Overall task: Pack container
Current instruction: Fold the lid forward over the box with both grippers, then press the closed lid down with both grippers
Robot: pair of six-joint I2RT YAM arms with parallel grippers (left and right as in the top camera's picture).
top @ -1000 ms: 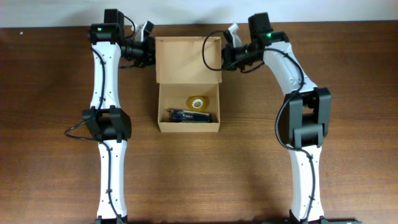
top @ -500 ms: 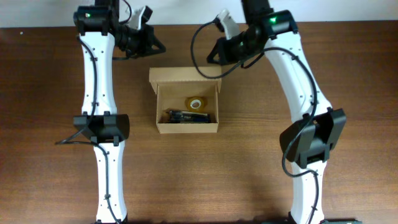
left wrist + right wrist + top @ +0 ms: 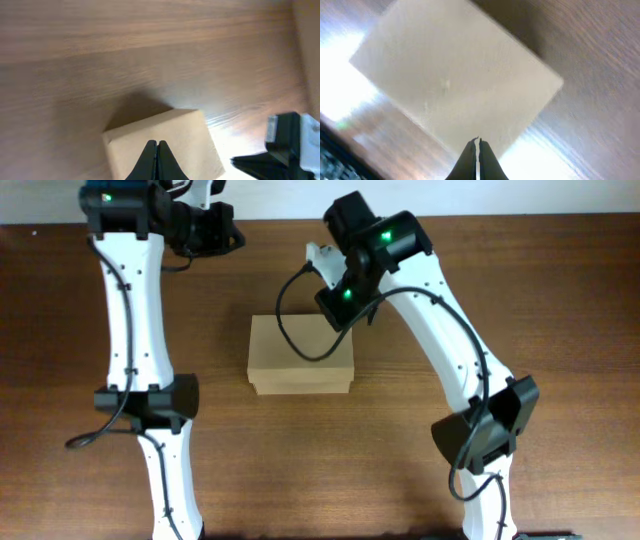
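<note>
Found left fingers (image 3: 151,161) pressed together, holding nothing, up near the far edge of the surface (image 3: 570,330). Found right fingers (image 3: 469,161) likewise pressed together and empty, above the far right corner of the box (image 3: 300,362); cannot tell contact. Counted one box, lid down, mid-surface.

dark brown wood-grain table (image 3: 580,330) meets a pale wall (image 3: 520,195) along its far edge.

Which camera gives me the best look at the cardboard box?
Overhead: the box shows nearly whole, lid shut, one far corner under the right arm. Right wrist shows its blurred top; left wrist only part.
</note>
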